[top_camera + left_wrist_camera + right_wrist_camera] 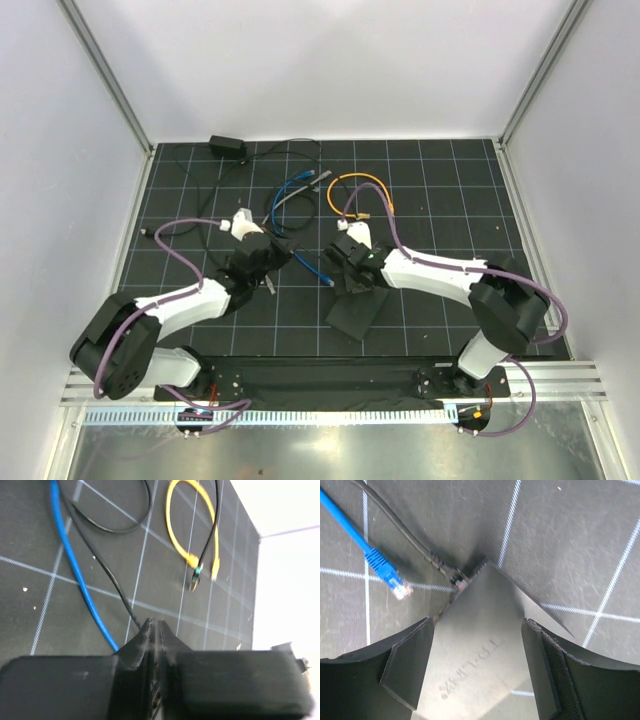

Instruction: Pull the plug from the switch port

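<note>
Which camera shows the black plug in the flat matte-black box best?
Right wrist: the black plug sits close up, seated in the flat matte-black box's edge. The top external view shows the box, its plug too small to make out; the left wrist view shows neither.

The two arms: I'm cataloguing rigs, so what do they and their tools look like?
Both the left arm and right arm have white links between bulky black joints, with a purple cable looping along each. The left tool and right tool are matte black, with flat, wedge-like fingers. No markings show on them.
</note>
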`<state>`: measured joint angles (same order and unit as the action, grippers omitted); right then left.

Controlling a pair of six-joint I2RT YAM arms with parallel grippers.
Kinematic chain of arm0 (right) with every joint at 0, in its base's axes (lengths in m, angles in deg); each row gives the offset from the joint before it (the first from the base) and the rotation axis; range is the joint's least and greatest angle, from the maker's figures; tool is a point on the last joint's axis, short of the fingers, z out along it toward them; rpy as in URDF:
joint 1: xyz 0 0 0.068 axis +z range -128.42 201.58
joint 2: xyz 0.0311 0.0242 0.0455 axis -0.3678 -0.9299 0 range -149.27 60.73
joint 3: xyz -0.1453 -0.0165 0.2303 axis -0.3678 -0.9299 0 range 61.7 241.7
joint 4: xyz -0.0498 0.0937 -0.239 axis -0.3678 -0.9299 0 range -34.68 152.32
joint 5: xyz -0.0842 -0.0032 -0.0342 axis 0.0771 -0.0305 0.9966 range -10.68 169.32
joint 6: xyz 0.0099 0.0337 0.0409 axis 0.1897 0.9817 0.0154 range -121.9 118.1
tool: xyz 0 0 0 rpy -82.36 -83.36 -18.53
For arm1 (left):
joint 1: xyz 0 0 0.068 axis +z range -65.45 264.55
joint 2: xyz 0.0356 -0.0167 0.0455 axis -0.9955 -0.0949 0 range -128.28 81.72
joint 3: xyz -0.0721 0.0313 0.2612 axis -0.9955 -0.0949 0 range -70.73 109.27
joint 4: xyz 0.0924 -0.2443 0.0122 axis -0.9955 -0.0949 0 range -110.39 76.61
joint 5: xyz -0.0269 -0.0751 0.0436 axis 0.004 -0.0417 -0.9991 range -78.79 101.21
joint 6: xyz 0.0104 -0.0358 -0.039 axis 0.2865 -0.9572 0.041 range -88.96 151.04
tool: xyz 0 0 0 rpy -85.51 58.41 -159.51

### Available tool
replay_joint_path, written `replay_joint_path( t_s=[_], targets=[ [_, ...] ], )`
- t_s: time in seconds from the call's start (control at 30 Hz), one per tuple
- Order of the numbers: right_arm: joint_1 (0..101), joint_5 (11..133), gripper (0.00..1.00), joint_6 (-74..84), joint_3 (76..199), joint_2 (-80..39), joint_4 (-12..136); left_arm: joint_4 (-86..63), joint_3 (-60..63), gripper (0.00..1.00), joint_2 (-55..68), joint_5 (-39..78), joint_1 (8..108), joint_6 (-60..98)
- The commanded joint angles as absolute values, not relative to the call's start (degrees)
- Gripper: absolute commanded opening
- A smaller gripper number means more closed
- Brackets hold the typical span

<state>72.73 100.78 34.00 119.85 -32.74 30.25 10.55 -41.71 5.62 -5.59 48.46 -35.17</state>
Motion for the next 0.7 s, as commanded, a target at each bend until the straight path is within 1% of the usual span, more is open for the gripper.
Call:
replay_joint_path(
  t_s=[0.0,0.03,0.07,0.13,0.2,0.3,0.4,0.43,0.5,0.57,0.67],
  targets=[
    [72.73,99.98,0.79,34.48,121.20,-27.78,25.50,-1.95,-37.34,0.21,6.75,-0.76,47.64,-29.51],
    [72.56,100.06,0.79,34.75,121.90,-26.55,25.15,-2.83,-36.98,0.36,6.49,1.69,47.55,-31.08],
    [72.47,100.50,0.80,35.10,122.08,-26.02,24.27,-3.02,-37.50,0.42,6.57,2.24,46.77,-32.40],
    [72.03,101.03,0.81,35.45,122.52,-24.53,23.83,-2.84,-38.38,0.49,6.75,2.68,45.19,-37.13],
    [71.50,100.86,0.82,35.62,122.44,-23.56,23.74,-2.67,-38.82,0.50,6.31,2.24,42.21,-40.14],
    [70.71,100.68,0.83,35.54,122.43,-22.33,23.21,-0.14,-39.00,0.51,2.54,3.11,39.56,-46.73],
    [70.18,101.03,0.83,35.28,122.35,-21.10,22.42,3.39,-38.74,0.51,-5.27,7.33,38.59,-54.11],
    [70.09,101.12,0.83,35.19,122.00,-20.48,22.33,7.66,-38.47,0.49,-9.99,8.73,38.50,-55.52],
    [69.83,101.38,0.83,35.19,121.65,-19.08,21.89,10.77,-37.86,0.48,-13.89,10.58,38.32,-59.72],
    [69.65,101.73,0.83,35.28,120.94,-18.11,21.46,14.37,-38.38,0.45,-16.96,9.37,37.62,-62.11],
    [69.30,102.17,0.83,35.36,119.80,-16.26,21.01,15.61,-39.35,0.45,-17.60,5.33,37.27,-63.97]
  ],
)
